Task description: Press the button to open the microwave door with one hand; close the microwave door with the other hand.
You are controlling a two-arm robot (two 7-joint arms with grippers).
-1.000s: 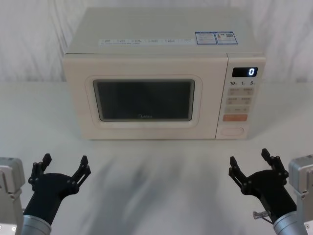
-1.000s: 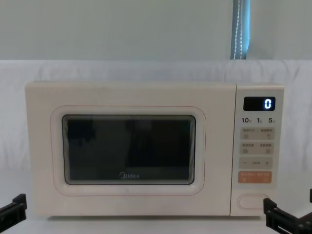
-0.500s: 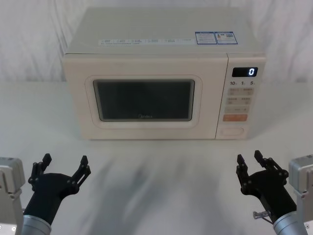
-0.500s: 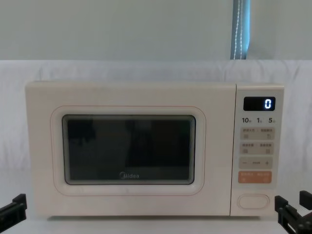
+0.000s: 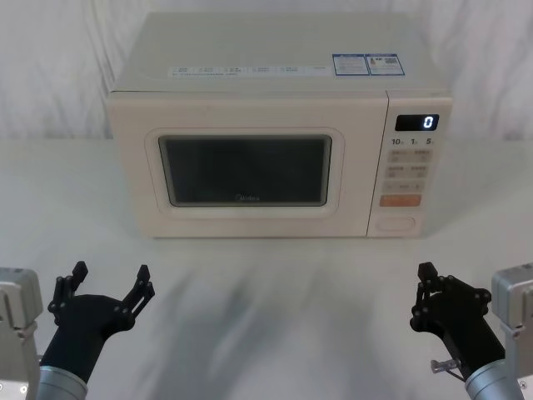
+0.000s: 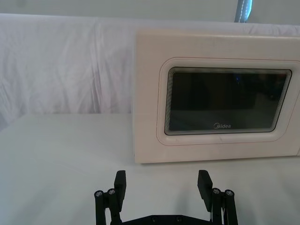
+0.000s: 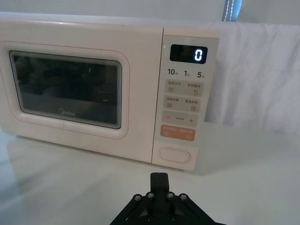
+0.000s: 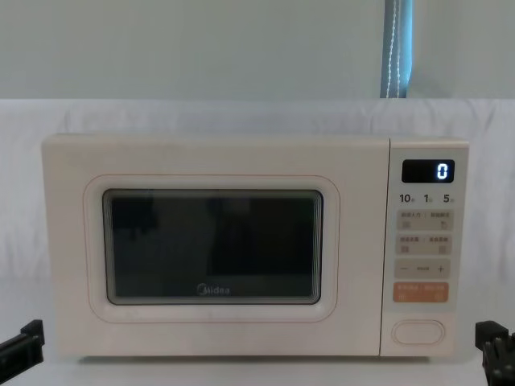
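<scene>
Facing closed cream microwave door [image 5: 246, 167]; wide cream-white pill-shaped button [image 5: 395, 223] unpressed.
Right end effector [image 5: 426, 291], fingers together, lies nearer, button straight ahead; left end effector [image 5: 107, 287] fingers apart.

A white cloth [image 8: 241, 112] is hanging behind the white table [image 5: 266, 283], and a pale grey-green wall [image 8: 201, 48] is rising above it.

Black left gripper [image 5: 107, 282] low at robot's left, fingers [image 6: 121, 182] spread wide apart. Black right gripper [image 5: 439, 283] low at robot's right, fingers [image 7: 159, 180] pressed together, pointing forward.
</scene>
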